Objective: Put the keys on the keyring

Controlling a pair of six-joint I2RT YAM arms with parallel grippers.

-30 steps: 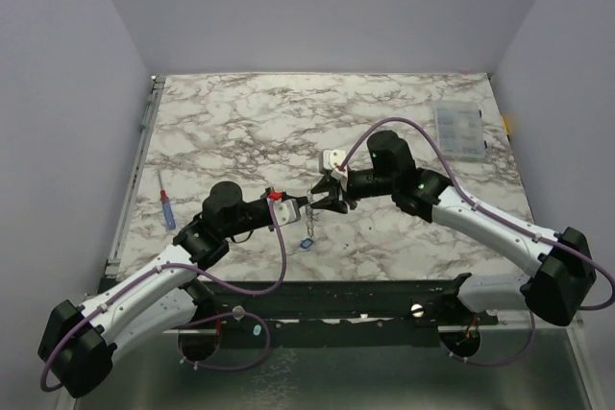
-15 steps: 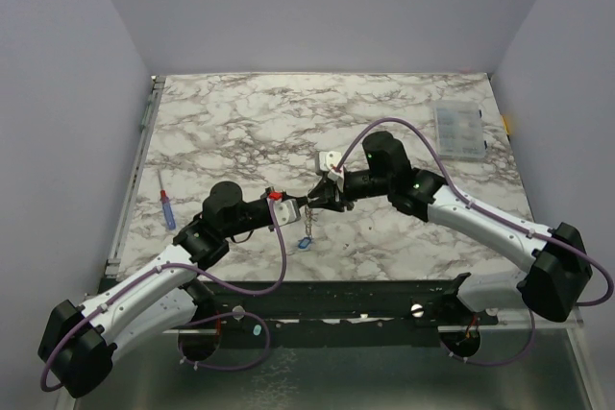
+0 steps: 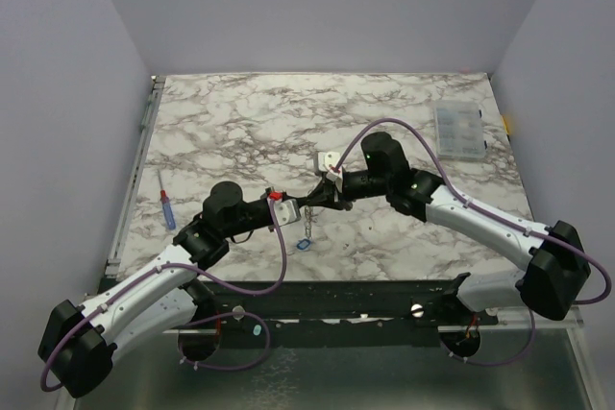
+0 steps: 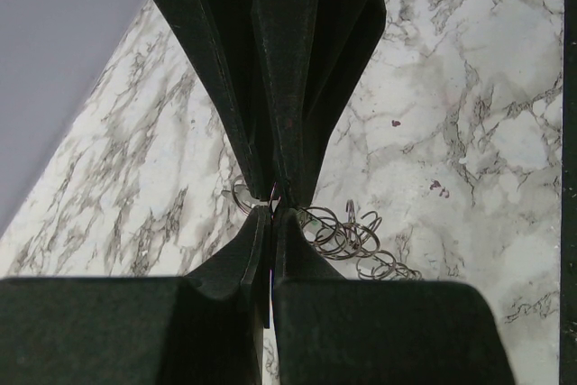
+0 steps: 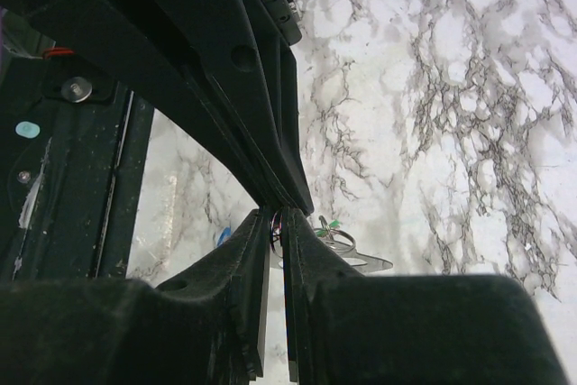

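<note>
Top external: the white-and-grey marbled table (image 3: 240,122) is spanned by both arms, met tip to tip at centre. The left gripper (image 4: 272,215) is clamped on the thin silvery metal keyring (image 4: 242,197), which is held above the table. The right gripper (image 5: 275,227) is set around the same ring with a slit left between its fingers; whether it grips cannot be told. The short link chain (image 3: 307,223) is hung below, and the small blue-headed key (image 3: 305,246) is seen at its lower end.

Thin silvery keyring (image 3: 307,224) is held above the marble table (image 3: 240,122), near its front middle, link chain dangling. Blue key (image 3: 305,246) at the chain's foot, green key (image 5: 334,223) up by the ring.
</note>
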